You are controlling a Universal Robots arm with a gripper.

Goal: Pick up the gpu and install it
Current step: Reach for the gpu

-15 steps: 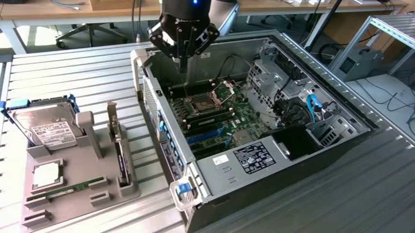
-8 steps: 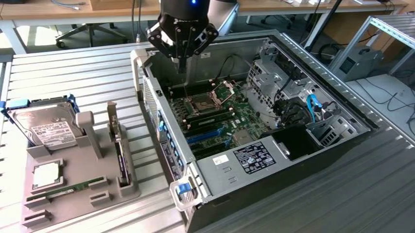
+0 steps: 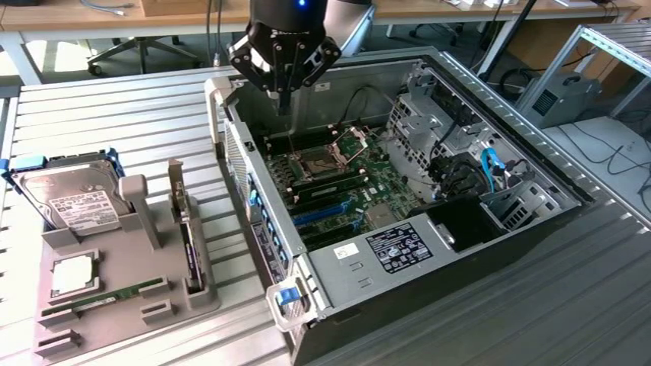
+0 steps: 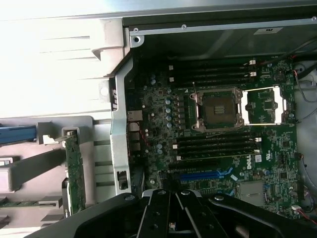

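Claw (image 3: 283, 101) pinched together and empty, hanging over open computer case (image 3: 346, 265), gpu (image 3: 184, 229) upright in grey holder (image 3: 127, 267)

Your tabletop (image 3: 133, 114) is silver, ribbed with parallel lines. On it sits a plain grey holder (image 3: 122, 305). Along the holder's edge nearest the case, the gpu (image 4: 75, 168) shows a green circuit board. At the holder's far left corner in the exterior view you have a silver hard drive (image 3: 72, 202) with a white label, framed in blue. Near the opposite end lies a narrow green memory stick (image 3: 112, 293). The computer case (image 3: 346, 267) is grey, its motherboard (image 3: 351, 179) dark green with blue slots (image 3: 323, 215). Its black label (image 3: 399, 248) bears white print. Your gripper (image 3: 283, 99) is black.
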